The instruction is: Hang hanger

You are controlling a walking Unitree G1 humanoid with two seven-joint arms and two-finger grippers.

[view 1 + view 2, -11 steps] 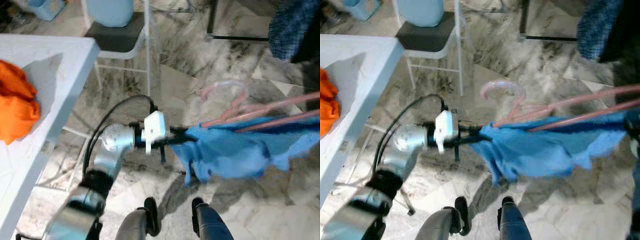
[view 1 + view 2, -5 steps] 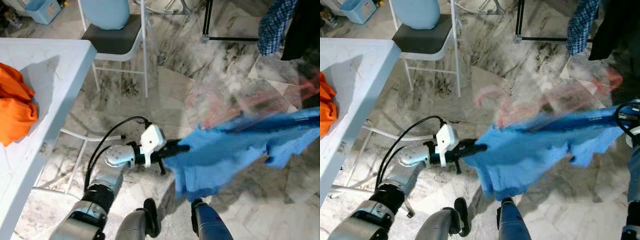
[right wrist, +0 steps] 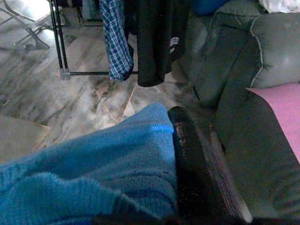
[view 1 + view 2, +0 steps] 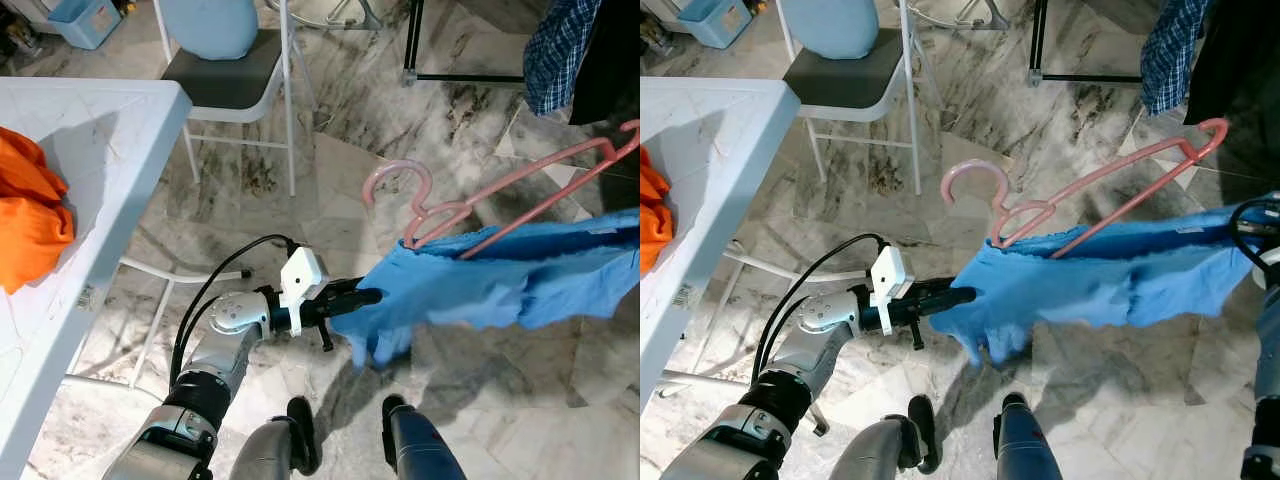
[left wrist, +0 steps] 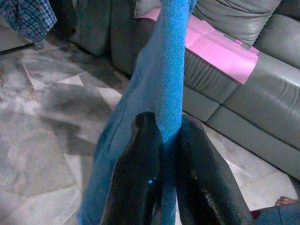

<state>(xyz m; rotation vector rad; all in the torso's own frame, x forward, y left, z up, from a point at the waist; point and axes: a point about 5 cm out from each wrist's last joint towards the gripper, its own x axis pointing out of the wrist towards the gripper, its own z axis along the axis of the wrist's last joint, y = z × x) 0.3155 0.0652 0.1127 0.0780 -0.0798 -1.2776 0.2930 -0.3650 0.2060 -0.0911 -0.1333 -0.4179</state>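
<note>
While the left gripper point(image 4: 365, 297) pinches one end of a blue garment point(image 4: 480, 290) and the right gripper point(image 3: 187, 154) clamps the other, a pink hanger point(image 4: 500, 205) rides at two o'clock, mid-carry; next, work its free end into the garment.

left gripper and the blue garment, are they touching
Touching. In the left wrist view the left gripper has its two black fingers closed on a fold of the blue garment, with cloth pinched between them.
</note>
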